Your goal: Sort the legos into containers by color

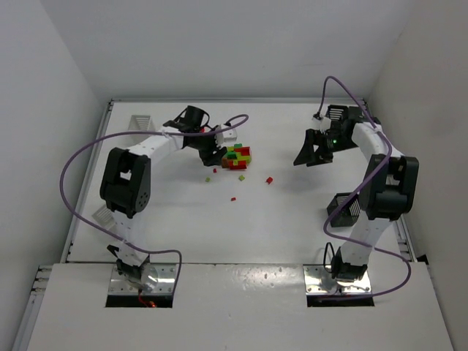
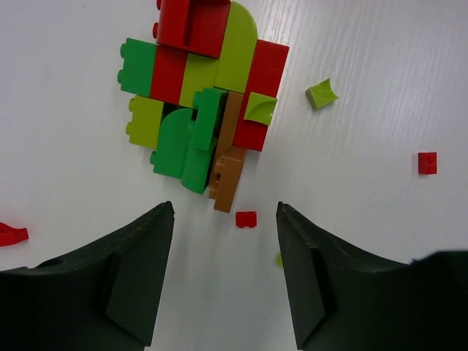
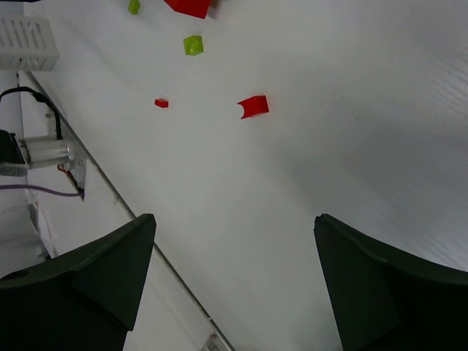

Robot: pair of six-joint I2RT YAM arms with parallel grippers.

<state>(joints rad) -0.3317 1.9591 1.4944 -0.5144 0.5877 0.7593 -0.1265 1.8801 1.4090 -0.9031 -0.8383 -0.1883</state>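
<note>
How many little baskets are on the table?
4: one white basket far left, a second white basket partly behind the left arm, one black basket far right, another black basket beside the right arm.

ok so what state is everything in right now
left gripper, open, holding nothing
right gripper, open, holding nothing
lego clump, joined together, on the table, unsorted
small red brick, loose on the table by the left gripper's fingertips
white basket, contents too small to tell
black basket, contents too small to tell
</note>
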